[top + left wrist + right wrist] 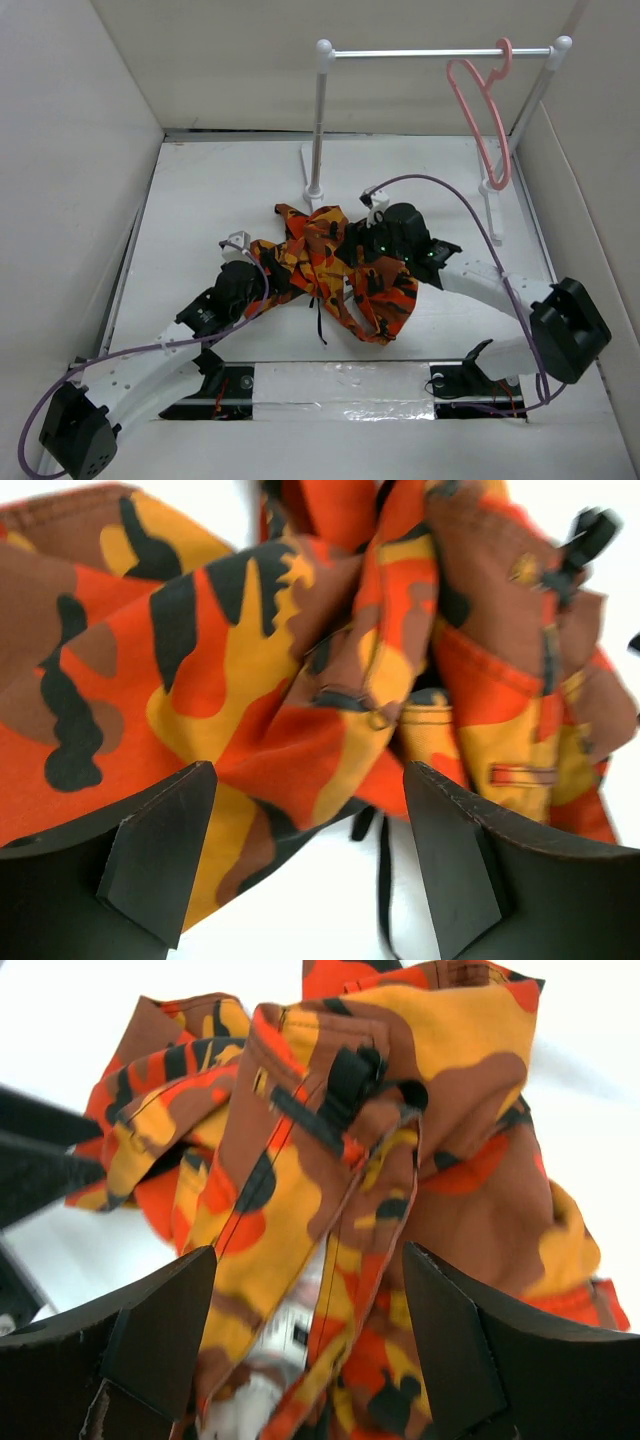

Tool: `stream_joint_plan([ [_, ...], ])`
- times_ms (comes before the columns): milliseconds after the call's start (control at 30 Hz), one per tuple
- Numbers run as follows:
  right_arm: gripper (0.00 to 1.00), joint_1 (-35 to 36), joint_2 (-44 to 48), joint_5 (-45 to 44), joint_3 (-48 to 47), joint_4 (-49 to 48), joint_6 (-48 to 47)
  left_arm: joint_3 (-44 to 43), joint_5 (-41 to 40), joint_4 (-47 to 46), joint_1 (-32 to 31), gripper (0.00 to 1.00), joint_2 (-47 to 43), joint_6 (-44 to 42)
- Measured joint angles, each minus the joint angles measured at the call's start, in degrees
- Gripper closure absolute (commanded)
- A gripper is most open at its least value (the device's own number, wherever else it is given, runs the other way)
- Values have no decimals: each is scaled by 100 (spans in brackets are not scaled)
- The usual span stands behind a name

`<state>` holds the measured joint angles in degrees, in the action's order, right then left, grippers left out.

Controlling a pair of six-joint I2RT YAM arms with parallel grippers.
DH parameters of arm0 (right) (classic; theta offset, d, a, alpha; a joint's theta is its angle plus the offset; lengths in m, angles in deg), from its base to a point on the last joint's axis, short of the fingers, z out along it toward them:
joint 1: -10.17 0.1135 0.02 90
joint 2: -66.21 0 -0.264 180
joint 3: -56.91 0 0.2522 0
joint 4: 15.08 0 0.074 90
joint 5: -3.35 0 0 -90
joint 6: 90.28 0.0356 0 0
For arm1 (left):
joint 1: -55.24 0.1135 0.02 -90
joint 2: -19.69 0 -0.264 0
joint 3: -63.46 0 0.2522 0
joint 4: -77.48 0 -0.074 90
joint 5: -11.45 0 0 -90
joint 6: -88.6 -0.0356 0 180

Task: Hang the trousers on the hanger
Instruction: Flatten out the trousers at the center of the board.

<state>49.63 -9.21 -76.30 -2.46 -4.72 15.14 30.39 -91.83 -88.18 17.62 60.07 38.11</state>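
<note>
Trousers: long axis far-left to near-right

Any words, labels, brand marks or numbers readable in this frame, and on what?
No text can be read.
White tag inside the trousers, right wrist view: dark print, too blurred to read.
Nothing else shows any lettering.
</note>
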Motion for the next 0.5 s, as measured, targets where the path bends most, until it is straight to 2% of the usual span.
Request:
stream_joint_plan([
  [200,17,0,-1016,13,-649,-232,-83,109,44,-120,0,27,308,-33],
  [267,17,0,-1285,20,-844,-289,-111,109,63,-173,0,33,468,-48],
  [433,18,0,-1718,15,-1082,-428,-166,177,59,-382,0,40,734,-68],
  [467,19,0,-1766,15,-1082,-466,-164,177,59,-431,0,45,787,-68],
  [500,20,0,-1816,4,-1082,-485,-164,177,57,-481,0,45,841,-68],
])
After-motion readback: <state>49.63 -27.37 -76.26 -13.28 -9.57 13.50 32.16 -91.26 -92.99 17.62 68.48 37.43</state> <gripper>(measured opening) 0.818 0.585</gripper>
